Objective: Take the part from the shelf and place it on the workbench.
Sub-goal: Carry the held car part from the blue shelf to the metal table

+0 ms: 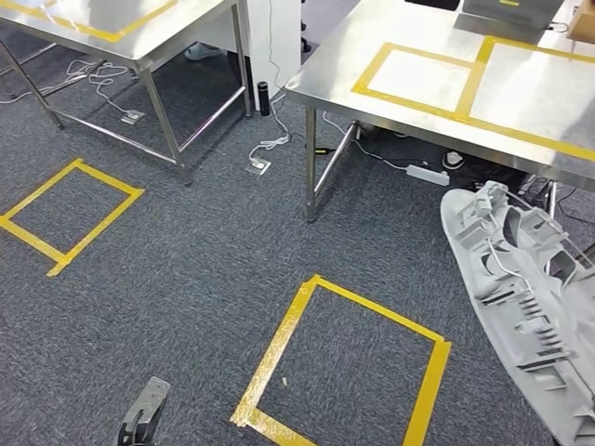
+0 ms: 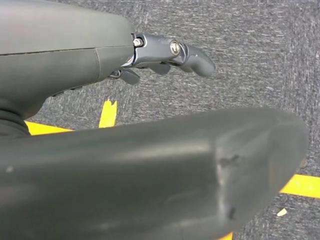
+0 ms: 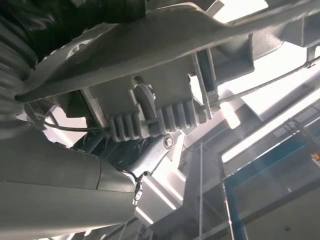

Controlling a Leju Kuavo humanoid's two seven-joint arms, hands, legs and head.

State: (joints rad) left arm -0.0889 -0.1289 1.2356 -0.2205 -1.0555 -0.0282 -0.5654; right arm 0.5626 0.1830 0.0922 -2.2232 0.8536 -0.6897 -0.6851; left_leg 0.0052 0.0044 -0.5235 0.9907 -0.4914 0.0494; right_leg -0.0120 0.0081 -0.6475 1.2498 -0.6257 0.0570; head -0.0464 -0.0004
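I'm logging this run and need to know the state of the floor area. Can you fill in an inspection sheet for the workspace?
Surface: steel workbench with yellow tape outlines.
Job's things: grey ribbed part carried low, beside the workbench.
Clutter: dark bottle on the carpet.
Hands: right hand grips the part; left hand holds nothing, fingers extended.
Cables: white leads and power strip under the tables.
Surroundings: grey carpet with yellow tape squares; second steel table.

Bright even light, ceiling glare.
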